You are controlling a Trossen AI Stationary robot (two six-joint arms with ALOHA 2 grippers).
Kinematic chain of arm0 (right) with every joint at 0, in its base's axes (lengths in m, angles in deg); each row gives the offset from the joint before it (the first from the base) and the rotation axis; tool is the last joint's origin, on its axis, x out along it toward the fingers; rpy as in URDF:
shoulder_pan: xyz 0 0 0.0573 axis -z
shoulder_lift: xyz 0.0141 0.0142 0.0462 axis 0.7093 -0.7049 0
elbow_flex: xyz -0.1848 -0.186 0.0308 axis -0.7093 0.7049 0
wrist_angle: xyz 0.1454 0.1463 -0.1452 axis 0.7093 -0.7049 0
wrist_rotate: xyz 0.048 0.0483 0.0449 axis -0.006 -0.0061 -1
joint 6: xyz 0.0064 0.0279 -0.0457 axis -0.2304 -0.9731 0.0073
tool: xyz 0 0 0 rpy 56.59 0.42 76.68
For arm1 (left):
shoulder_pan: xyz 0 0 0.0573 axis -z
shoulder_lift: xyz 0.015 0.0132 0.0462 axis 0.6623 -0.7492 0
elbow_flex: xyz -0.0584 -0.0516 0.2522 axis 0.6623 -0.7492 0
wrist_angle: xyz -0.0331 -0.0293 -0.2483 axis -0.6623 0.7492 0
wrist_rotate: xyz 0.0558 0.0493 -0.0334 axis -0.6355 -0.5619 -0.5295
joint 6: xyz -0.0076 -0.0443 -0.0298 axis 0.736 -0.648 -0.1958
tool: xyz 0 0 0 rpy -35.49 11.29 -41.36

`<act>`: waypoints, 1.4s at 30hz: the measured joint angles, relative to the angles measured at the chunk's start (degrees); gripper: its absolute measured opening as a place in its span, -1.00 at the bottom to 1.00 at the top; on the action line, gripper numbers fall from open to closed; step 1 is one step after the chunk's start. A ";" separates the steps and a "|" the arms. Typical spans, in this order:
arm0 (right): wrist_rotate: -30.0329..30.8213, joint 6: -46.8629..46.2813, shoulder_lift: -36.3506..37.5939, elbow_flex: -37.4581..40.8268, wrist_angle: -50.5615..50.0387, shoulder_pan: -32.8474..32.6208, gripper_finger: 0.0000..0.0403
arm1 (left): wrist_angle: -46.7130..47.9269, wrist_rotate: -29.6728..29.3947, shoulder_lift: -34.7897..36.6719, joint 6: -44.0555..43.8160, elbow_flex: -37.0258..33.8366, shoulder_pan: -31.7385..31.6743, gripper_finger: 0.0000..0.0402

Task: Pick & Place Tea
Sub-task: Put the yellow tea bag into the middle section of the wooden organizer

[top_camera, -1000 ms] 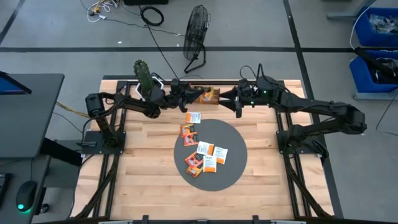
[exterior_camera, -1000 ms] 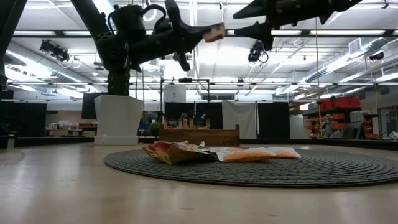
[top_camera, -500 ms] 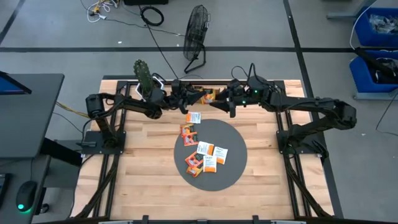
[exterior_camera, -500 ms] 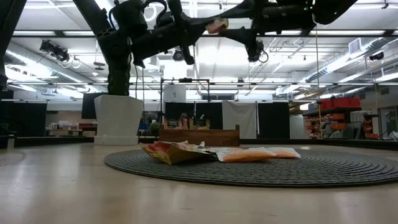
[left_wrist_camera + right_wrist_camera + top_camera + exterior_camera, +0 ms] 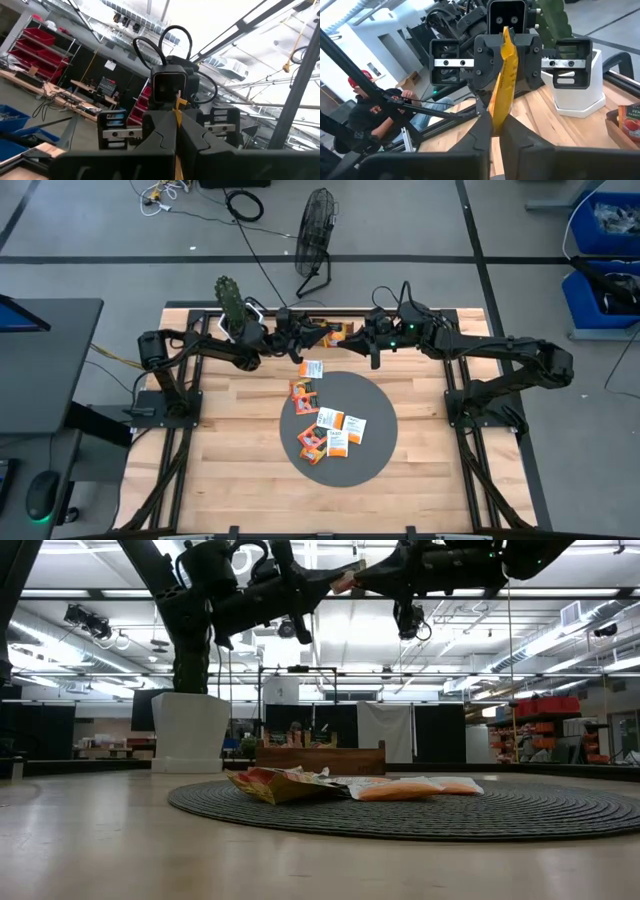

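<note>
Tea sachet [image 5: 503,75], one orange packet, hangs in the air above the far edge of the worktop [image 5: 230,450], pinched from both ends at once. I read the left tool [image 5: 322,337] as clamped together on the sachet's near edge; in the left wrist view only a thin yellow sliver shows between its dark fingers [image 5: 162,137]. The right tool [image 5: 352,335] faces it head-on and its fingers [image 5: 482,131] have closed on the opposite edge, so the packet stands edge-up between two opposed tools, its long axis running along the line from one wrist to the other. In the low view the packet [image 5: 345,582] shows as a small pale patch where the two tool tips meet, well above the grey disc [image 5: 560,812]. Most of the other tea [image 5: 331,427] lies scattered on that round mat, with one sachet [image 5: 311,368] just off its far rim and more in the wooden tray. The wooden tray [image 5: 320,757] sits at the back edge of the worktop, almost directly beneath the handover point. A white planter with a cactus [image 5: 231,302] stands near the left arm. My judgement: this is a handover, and the next move turns on which tool lets go; both are equally near, and the packet lies straight ahead of each. A person sits beyond the worktop in the right wrist view.
</note>
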 joint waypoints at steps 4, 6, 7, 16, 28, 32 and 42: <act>0.20 0.21 0.00 0.00 -1.09 0.02 -0.96 | 1.28 0.22 0.00 -0.03 0.00 -0.52 -0.97; 0.19 0.28 0.00 0.00 -1.45 0.03 -0.97 | 1.80 0.23 0.00 0.00 0.00 -0.61 -0.94; 0.17 0.30 0.05 0.00 -1.74 0.09 -0.97 | 1.91 0.27 0.00 0.00 0.00 -0.72 -0.92; -0.25 4.81 5.10 -0.04 -16.12 0.70 -0.99 | 1.73 1.32 0.00 -0.02 0.00 -3.02 -0.67; -1.57 9.69 7.11 -0.04 -31.01 1.00 -1.00 | 56.86 16.08 4.92 18.04 15.26 -1.24 -0.32; -1.56 10.46 6.91 -0.04 -31.05 0.98 -1.00 | 80.94 14.08 4.59 32.77 26.88 0.31 -0.20; -0.98 12.82 6.86 -0.04 -31.35 0.94 -1.00 | 92.53 9.20 4.50 41.92 35.54 0.60 -0.10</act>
